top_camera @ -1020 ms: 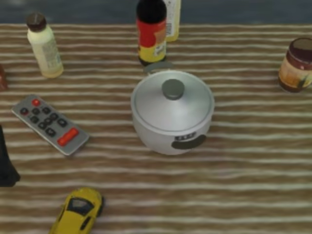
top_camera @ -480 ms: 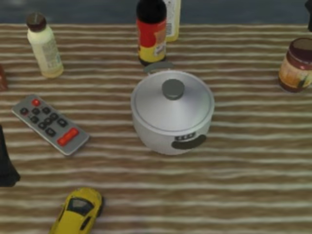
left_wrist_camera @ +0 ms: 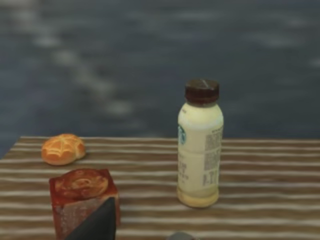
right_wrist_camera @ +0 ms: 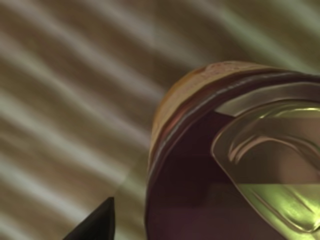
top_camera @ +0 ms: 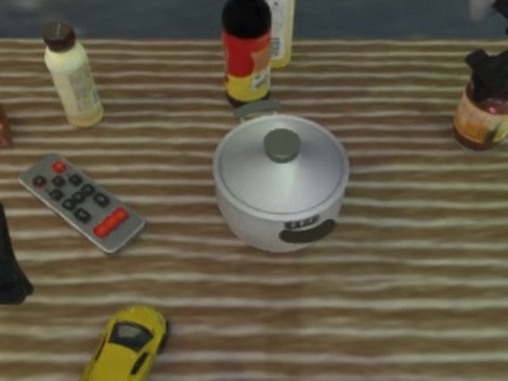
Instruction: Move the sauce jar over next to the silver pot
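The sauce jar (top_camera: 476,121) stands at the table's far right edge, well to the right of the silver pot (top_camera: 280,178) in the middle. My right gripper (top_camera: 490,70) hangs directly over the jar's lid and hides it in the top view. In the right wrist view the jar (right_wrist_camera: 200,175) fills the frame, with one dark fingertip (right_wrist_camera: 100,225) beside it and apart from it; the gripper is open. My left gripper (top_camera: 8,270) is parked at the left edge, open and holding nothing.
A tall dark bottle (top_camera: 247,51) stands just behind the pot. A cream bottle (top_camera: 73,75), a remote (top_camera: 81,202) and a yellow toy car (top_camera: 127,343) lie on the left. A bread roll (left_wrist_camera: 62,148) and a red-brown block (left_wrist_camera: 82,200) sit near my left gripper.
My right gripper has come into view from the far right corner and dropped over the jar's lid. The jar, the pot and the left arm have not moved.
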